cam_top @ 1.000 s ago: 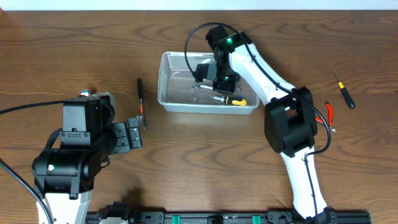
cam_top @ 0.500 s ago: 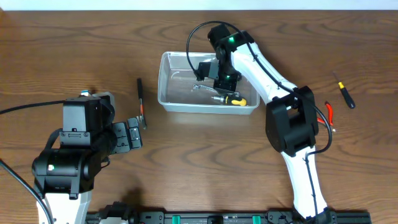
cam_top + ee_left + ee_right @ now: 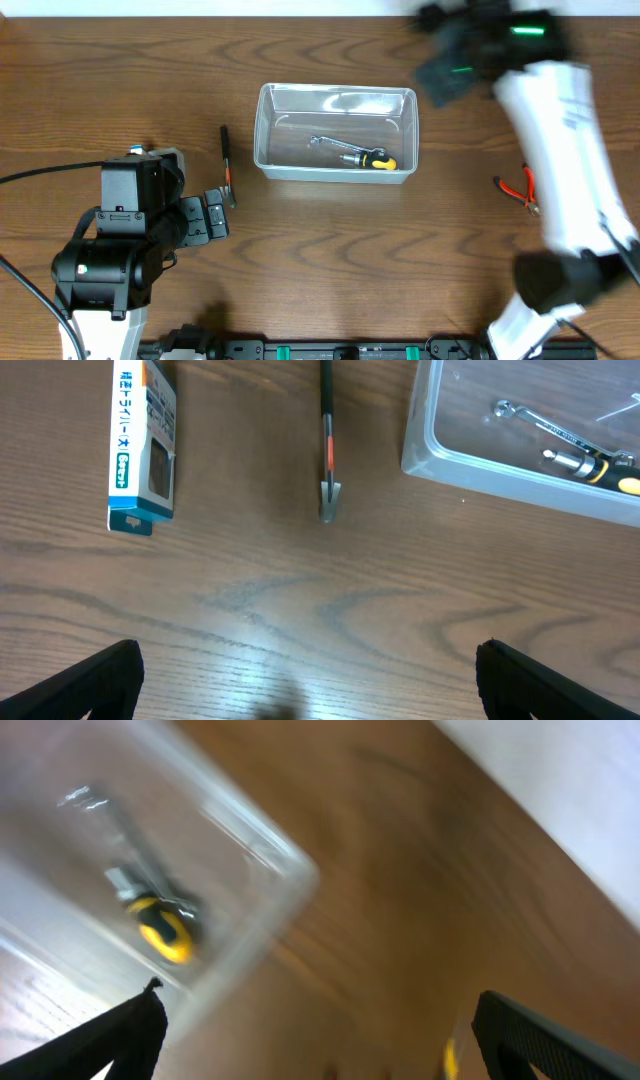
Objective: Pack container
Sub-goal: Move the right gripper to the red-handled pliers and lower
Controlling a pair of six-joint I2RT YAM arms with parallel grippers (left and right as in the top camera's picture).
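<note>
While right gripper (image 3: 320,1030) blurs, fingers spread and empty — left gripper (image 3: 212,215) likewise — an overshoot could knock the red pliers (image 3: 520,187) askew; container (image 3: 335,172) sits mid-table, yellow-handled tool (image 3: 365,157) inside.

Looks like a robotics lab's test bench: a wood-grain table (image 3: 120,60), two robot arms (image 3: 110,260) rising from a black rail (image 3: 350,350) at its near edge. Hand tools around the clear container (image 3: 262,130) — slim black-and-red tool (image 3: 227,165) left of it, red-handled pliers (image 3: 520,188) right, wrench (image 3: 325,143) and yellow-handled driver (image 3: 370,160) inside.
</note>
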